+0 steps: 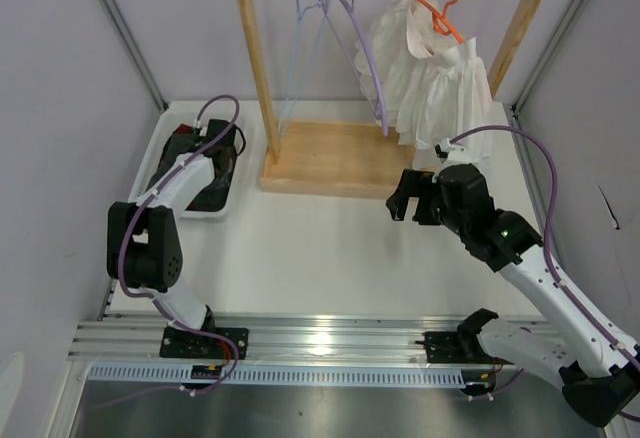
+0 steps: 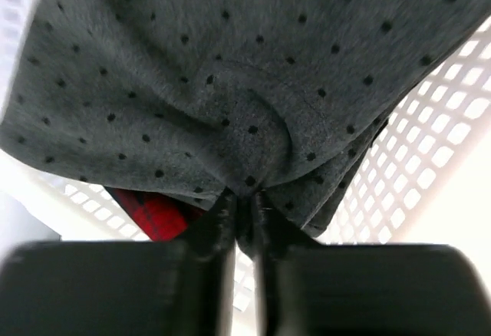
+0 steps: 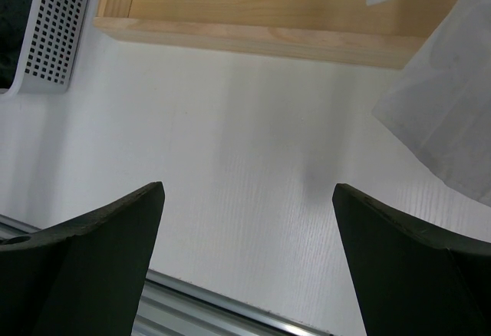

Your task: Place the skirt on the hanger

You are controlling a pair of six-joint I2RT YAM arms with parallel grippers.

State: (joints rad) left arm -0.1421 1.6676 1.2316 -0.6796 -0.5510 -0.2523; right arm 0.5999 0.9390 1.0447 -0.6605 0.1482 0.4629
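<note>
Skirt (image 2: 230,83) in tray (image 2: 433,148), left tool (image 2: 239,202) pinching

The left arm (image 1: 178,186) and right arm (image 1: 545,273) have white links with black joints. A lilac cable (image 1: 547,193) runs along each. The fingers (image 3: 84,267) seem matte black plastic.

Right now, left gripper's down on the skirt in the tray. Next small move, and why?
Probably lift the left gripper straight up: its fingers pinch a fold of the skirt, which lies in the tray over a red garment.
</note>
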